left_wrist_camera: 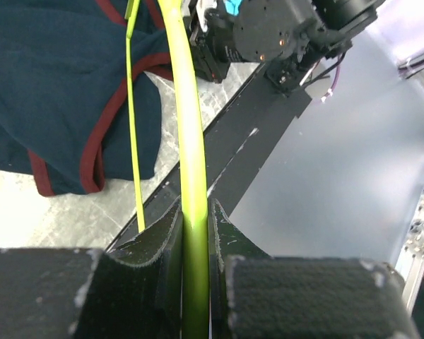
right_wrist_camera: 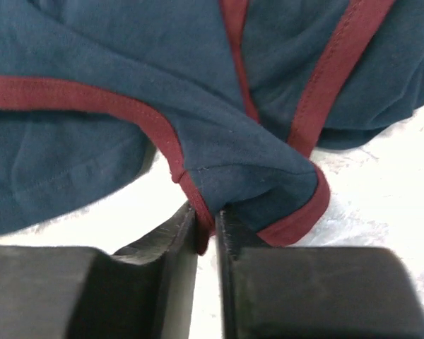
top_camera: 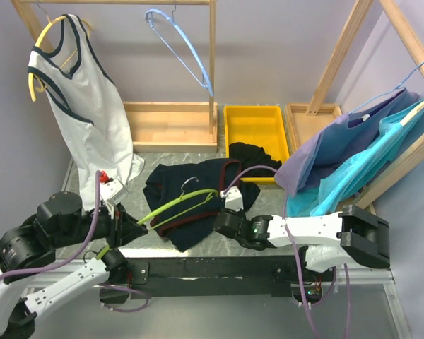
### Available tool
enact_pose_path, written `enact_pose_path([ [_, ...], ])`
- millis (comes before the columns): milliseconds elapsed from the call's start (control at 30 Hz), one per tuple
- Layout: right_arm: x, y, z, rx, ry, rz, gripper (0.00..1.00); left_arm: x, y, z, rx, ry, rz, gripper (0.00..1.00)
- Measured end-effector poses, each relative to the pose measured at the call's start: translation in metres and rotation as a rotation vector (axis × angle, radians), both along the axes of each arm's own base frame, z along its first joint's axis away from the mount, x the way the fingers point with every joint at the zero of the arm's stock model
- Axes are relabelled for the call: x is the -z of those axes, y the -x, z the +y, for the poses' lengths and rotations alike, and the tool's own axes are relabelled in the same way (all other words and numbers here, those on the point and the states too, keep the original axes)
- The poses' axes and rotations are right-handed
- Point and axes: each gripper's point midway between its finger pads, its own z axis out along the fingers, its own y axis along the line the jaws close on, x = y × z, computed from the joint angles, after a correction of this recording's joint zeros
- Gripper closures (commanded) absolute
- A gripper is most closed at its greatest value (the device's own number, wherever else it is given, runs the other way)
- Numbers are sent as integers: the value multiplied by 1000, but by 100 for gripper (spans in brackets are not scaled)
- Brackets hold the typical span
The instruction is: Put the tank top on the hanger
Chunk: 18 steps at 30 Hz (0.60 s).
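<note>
The dark navy tank top with dark red trim lies crumpled on the table, also seen in the left wrist view and the right wrist view. The lime-green hanger is held up over it, metal hook pointing away from me. My left gripper is shut on the hanger's left end. My right gripper is shut on the tank top's red-trimmed edge at the garment's near right side.
A white tank top hangs on a yellow hanger at the back left. A light blue hanger hangs on the wooden rack. A yellow bin holds a black garment. Blue garments hang at the right.
</note>
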Motion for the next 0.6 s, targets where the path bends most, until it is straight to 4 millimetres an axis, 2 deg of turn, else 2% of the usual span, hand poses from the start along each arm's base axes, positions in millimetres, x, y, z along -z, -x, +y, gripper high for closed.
enact_pose_path([
  [133,-6,-8,-4,17,-17,4,91,-1,-2,-3,26,-25,-12,99],
  [367,-41,-32,-12,51,-142,0,92,0,2,-5,72,-40,-21,99],
  [600,-68,-47,-5,31,-181,-9,92,2,2,-9,94,-57,-17,99],
])
